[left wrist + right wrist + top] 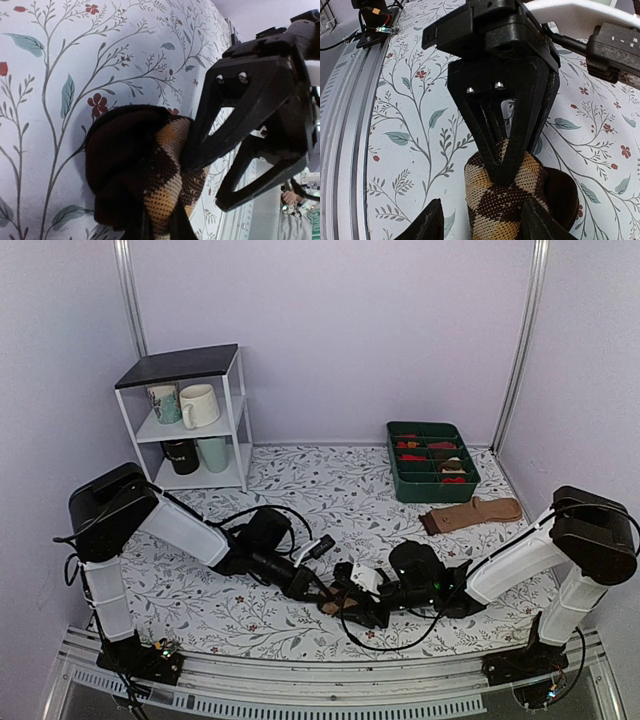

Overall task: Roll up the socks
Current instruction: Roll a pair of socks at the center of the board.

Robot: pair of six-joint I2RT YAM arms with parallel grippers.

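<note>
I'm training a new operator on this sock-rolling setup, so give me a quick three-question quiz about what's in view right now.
1. True or false: the left hand is shut on the argyle socks.
2. Relative to the green tray, the plain tan sock lies: A) inside it; B) outside it, nearer the robot; C) underneath it.
3. How many mugs stand in the shelf unit?
Key: 1 true; 2 B; 3 four.
</note>
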